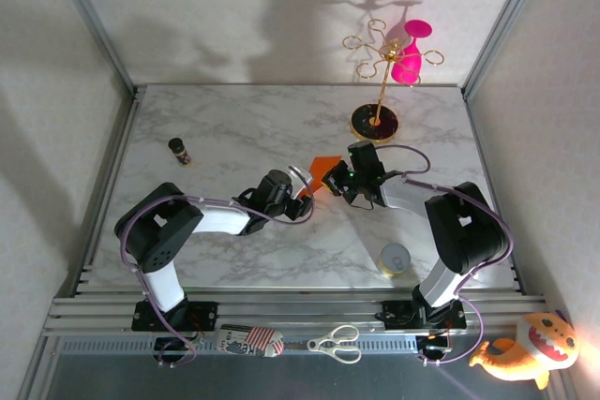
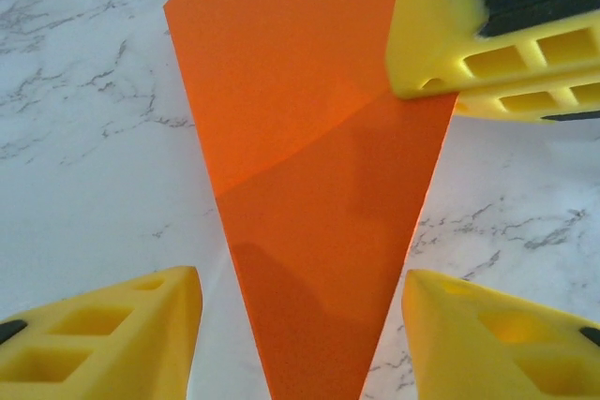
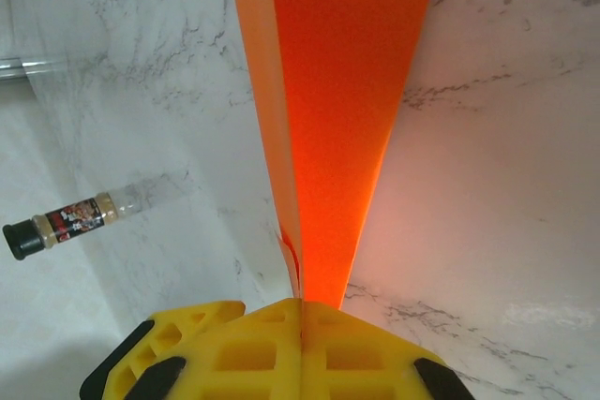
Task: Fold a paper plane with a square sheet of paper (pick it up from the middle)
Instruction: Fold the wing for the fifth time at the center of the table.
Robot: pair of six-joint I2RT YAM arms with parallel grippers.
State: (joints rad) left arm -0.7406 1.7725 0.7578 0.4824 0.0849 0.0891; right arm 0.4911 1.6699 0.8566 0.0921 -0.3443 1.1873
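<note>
Right wrist view shows the paper plane (image 3: 337,91), narrow and orange, near the middle of the marble bench (image 3: 497,185), one corner pinched in the closed right hand (image 3: 302,311). The left hand (image 2: 300,325) stands open, the narrow tip between its yellow fingers (image 2: 112,334).

A white-and-grey marbled desk (image 1: 234,128) carried a small glass spice jar with a dark cap (image 1: 179,151), lying on its side at the far left. A gold wire stand on a black round base (image 1: 375,122) stood at the far right, with a pink glass (image 1: 409,51) hanging upside down from it. A yellow-rimmed round tin (image 1: 396,259) sat near the right front edge. White-handled scissors (image 1: 336,344), a striped pouch (image 1: 248,339) and an orange plush toy (image 1: 525,351) lay in front of the desk.
</note>
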